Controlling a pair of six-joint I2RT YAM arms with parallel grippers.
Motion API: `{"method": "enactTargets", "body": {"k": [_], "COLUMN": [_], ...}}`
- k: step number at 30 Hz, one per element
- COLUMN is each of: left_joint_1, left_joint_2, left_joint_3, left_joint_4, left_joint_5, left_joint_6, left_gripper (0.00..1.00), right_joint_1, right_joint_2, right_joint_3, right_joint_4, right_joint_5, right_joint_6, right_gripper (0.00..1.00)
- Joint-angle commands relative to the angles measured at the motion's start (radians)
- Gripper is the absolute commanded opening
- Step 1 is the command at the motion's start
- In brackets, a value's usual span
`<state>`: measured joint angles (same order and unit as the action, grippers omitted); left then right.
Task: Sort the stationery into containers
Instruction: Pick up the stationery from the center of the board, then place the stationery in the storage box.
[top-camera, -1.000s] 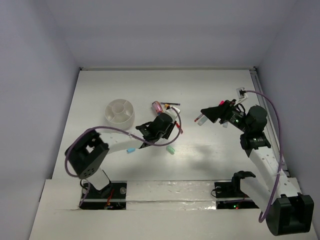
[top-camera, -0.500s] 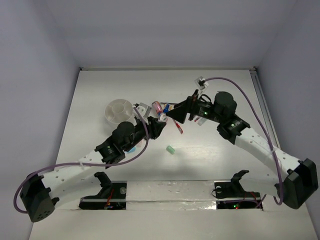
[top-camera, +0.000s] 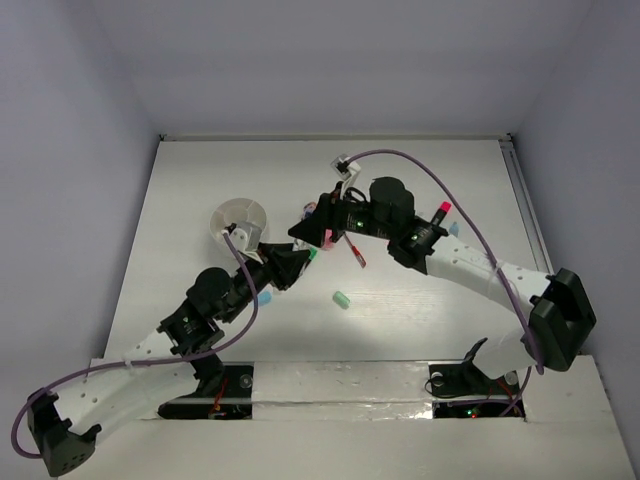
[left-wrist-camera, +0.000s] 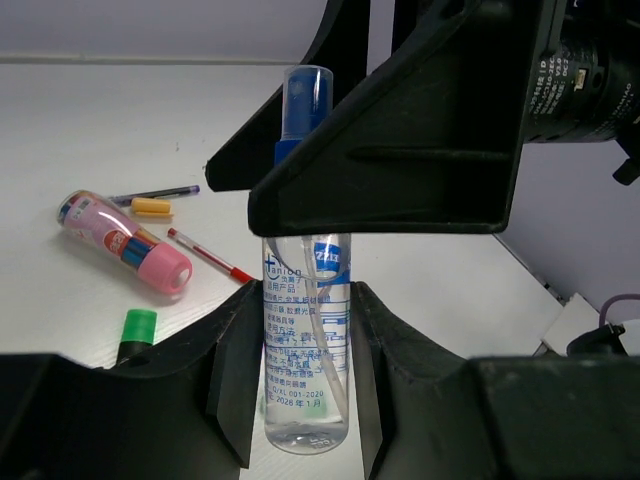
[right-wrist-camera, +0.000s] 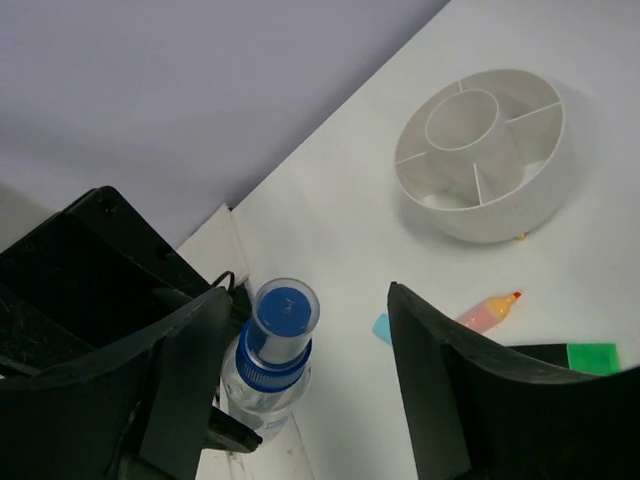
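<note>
- The left fingers (top-camera: 290, 262) are closed tight on a clear bottle (left-wrist-camera: 305, 340) with a blue cap. One finger presses on each side of it.
- The right fingers (top-camera: 308, 228) are wide apart and hold nothing. They are on either side of the blue cap.
- From the right wrist, the cap sits in the gap between the right fingers, close to one of them. I cannot tell if it touches.
- The white round cup (right-wrist-camera: 500, 215) stands on the bench (top-camera: 200, 180), a little past the left fingers. It has a round part in the middle and more parts around it.
- The orange marker (right-wrist-camera: 487, 311) lies on the bench near the cup, right beside the blue eraser (right-wrist-camera: 382, 327).
- The green marker (left-wrist-camera: 137, 328) lies close under the left fingers.
- The pink marker (left-wrist-camera: 125, 243) lies flat on the bench, and the red pen (left-wrist-camera: 212, 257) is just beside it.
- The mint eraser (top-camera: 341, 299) lies by itself on the bench, nearer to the arm bases.
</note>
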<state>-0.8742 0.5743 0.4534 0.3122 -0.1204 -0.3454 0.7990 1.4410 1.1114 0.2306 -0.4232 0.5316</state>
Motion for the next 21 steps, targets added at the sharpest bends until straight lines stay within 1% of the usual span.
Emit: {"method": "enactTargets", "body": {"k": [1, 3, 4, 7, 10, 13, 14, 16, 17, 19, 20, 21], "left_joint_1": [0.003, 0.003, 0.003, 0.003, 0.003, 0.003, 0.003, 0.003, 0.003, 0.003, 0.003, 0.003], "left_joint_2": [-0.031, -0.037, -0.039, -0.059, -0.077, -0.083, -0.085, -0.088, -0.091, -0.096, -0.106, -0.116], "left_joint_3": [-0.005, -0.010, -0.012, -0.019, -0.019, -0.015, -0.012, -0.004, 0.007, 0.019, 0.030, 0.031], "left_joint_4": [0.038, 0.030, 0.019, 0.008, 0.005, 0.004, 0.002, -0.010, -0.018, -0.054, -0.064, -0.074], "left_joint_5": [-0.035, -0.048, -0.051, -0.079, -0.108, -0.124, -0.127, -0.127, -0.125, -0.133, -0.137, -0.142], "left_joint_6": [-0.015, -0.020, -0.024, -0.029, -0.029, -0.032, -0.033, -0.033, -0.035, -0.037, -0.040, -0.044], "left_gripper": [0.00, 0.00, 0.00, 0.00, 0.01, 0.16, 0.30, 0.46, 0.59, 0.68, 0.75, 0.78], "right_joint_1": [0.029, 0.029, 0.029, 0.039, 0.039, 0.039, 0.039, 0.039, 0.039, 0.039, 0.039, 0.039], "right_joint_2": [0.012, 0.021, 0.027, 0.047, 0.056, 0.065, 0.067, 0.079, 0.087, 0.114, 0.127, 0.142], "right_joint_3": [0.056, 0.061, 0.065, 0.080, 0.082, 0.087, 0.087, 0.102, 0.111, 0.152, 0.169, 0.186], "right_joint_4": [0.041, 0.052, 0.050, 0.041, 0.041, 0.045, 0.058, 0.064, 0.067, 0.073, 0.072, 0.072], "right_joint_5": [0.018, 0.018, 0.012, 0.008, 0.009, 0.027, 0.035, 0.058, 0.066, 0.090, 0.101, 0.107], "right_joint_6": [-0.021, -0.016, -0.013, -0.008, -0.004, 0.007, 0.010, 0.013, 0.013, 0.005, -0.001, -0.014], "right_gripper": [0.66, 0.46, 0.34, 0.31, 0.15, 0.10, 0.09, 0.08, 0.07, 0.06, 0.06, 0.05]}}
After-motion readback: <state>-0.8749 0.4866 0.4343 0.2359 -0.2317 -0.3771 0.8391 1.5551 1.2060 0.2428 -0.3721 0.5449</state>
